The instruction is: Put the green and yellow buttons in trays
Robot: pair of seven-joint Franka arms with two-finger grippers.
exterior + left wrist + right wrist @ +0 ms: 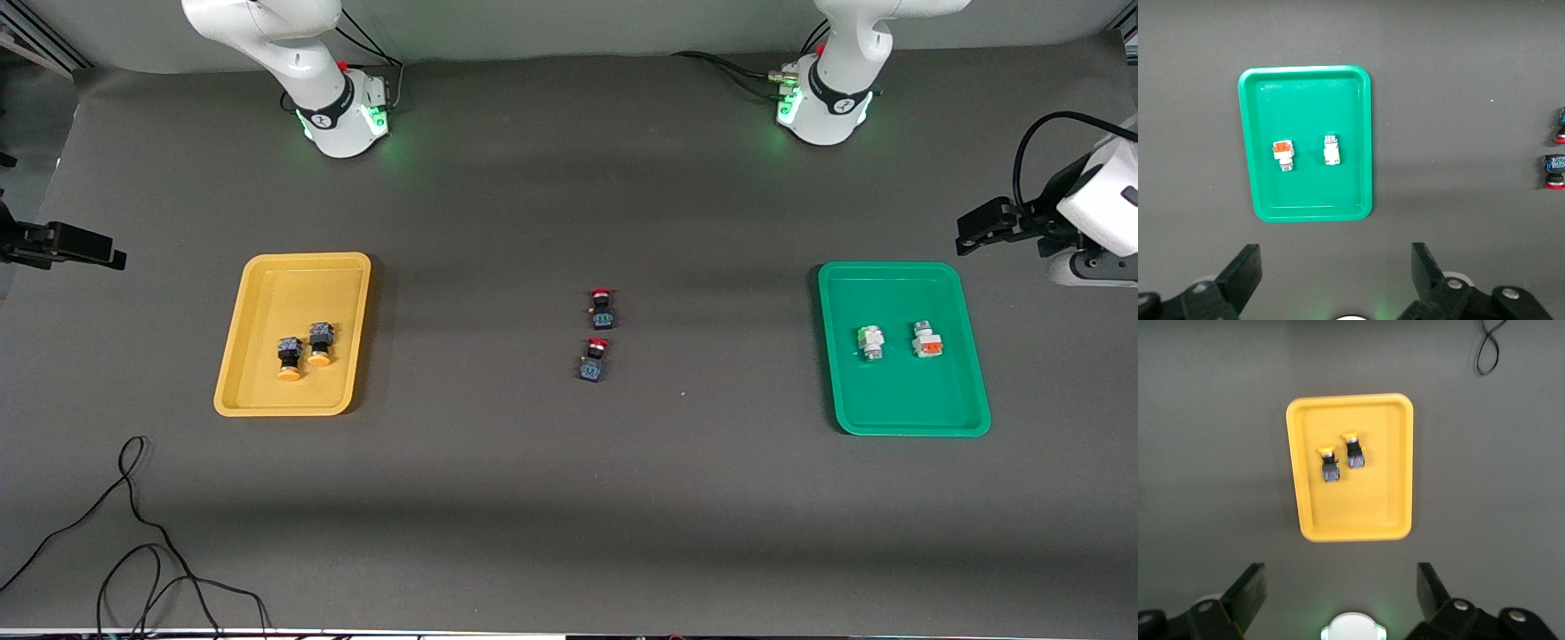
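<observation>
The yellow tray (293,391) lies toward the right arm's end of the table. It holds two black switches with orange-yellow caps (289,358) (320,343), side by side. The right wrist view shows this tray (1358,513) and both switches (1330,467) (1353,452). The green tray (898,400) lies toward the left arm's end. It holds a green-faced white switch (870,341) and an orange-red-faced one (926,340), also seen in the left wrist view (1331,150) (1283,153). My left gripper (1336,267) and right gripper (1341,587) are open and empty, high above the table near their bases.
Two black switches with red caps (602,308) (594,359) lie mid-table between the trays. A black cable (142,551) loops on the table near the front camera at the right arm's end. My dark grippers hang at both table ends (62,244) (1005,222).
</observation>
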